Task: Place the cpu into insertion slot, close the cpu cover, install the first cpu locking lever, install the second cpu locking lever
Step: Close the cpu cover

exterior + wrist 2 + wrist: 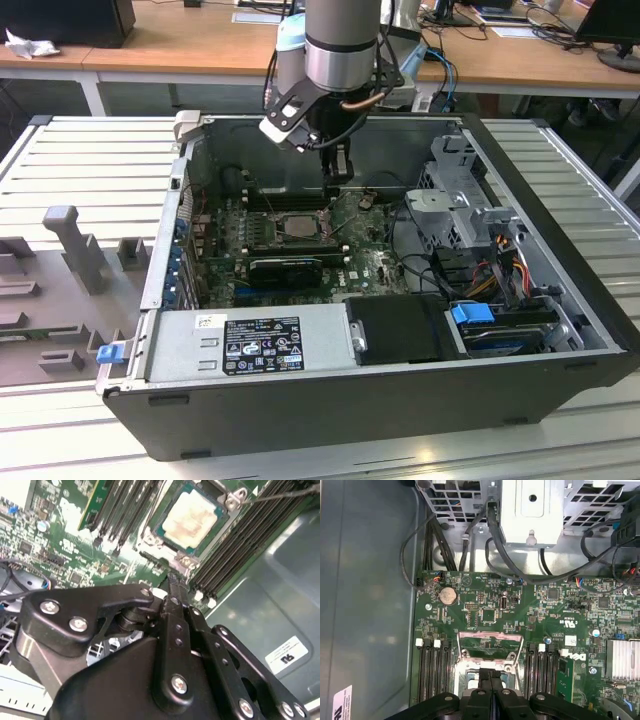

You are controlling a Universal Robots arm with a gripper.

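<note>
Exterior view: gripper (338,175) hangs inside the case (560,330), near the slot (297,226). Second wrist view: cpu (192,520) sits in the slot, fingers (172,582) pinched together, holding nothing. First wrist view: cover (490,641) looks raised open. Likely step: closing the cover, which needs a push down over the cpu.

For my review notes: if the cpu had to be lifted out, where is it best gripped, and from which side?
Probably at the middles of two opposite edges of the cpu, coming from straight above. It lies flat in the insertion slot, its broad smooth top gives no hold, and metal fittings crowd the corners.
</note>
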